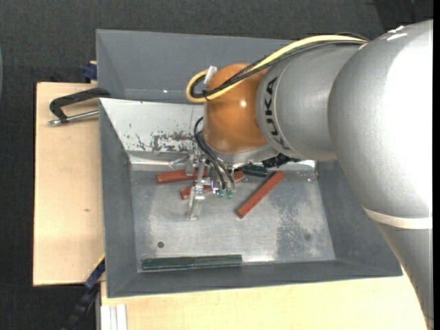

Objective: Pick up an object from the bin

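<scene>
Where the arm reaches in from the right, its orange cover [230, 115] hangs above the back of the grey metal bin [289, 232]. The tool [197, 199] stands low on the floor, left of centre. Whether it is apart or together cannot be told. A short red-brown rectangular stick [185, 194] lies just beside it and a longer red-brown stick [173, 177] lies behind. A slanted red-brown stick [260, 194] lies to the right. A long dark green bar [192, 260] lies along the front wall.

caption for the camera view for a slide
End effector low over reddish-brown sticks in the grey bin, a dark green bar along its front wall
</scene>
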Robot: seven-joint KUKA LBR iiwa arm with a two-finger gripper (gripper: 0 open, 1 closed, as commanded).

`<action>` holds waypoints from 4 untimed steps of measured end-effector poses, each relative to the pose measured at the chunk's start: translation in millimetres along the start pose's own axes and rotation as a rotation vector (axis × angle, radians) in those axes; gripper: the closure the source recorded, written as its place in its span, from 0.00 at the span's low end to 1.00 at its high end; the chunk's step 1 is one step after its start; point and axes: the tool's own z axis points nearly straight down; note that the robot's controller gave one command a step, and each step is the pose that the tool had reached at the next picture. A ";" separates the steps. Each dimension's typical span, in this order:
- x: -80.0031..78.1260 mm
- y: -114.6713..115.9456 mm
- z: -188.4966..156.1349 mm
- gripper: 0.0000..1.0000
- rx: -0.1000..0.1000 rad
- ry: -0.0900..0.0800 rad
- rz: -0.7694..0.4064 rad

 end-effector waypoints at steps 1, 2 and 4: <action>-21.0 -11.8 19.4 1.00 -0.007 -0.027 -0.059; -21.0 -11.8 19.4 1.00 -0.007 -0.027 -0.059; -4.4 8.2 -87.9 0.00 -0.002 0.002 -0.263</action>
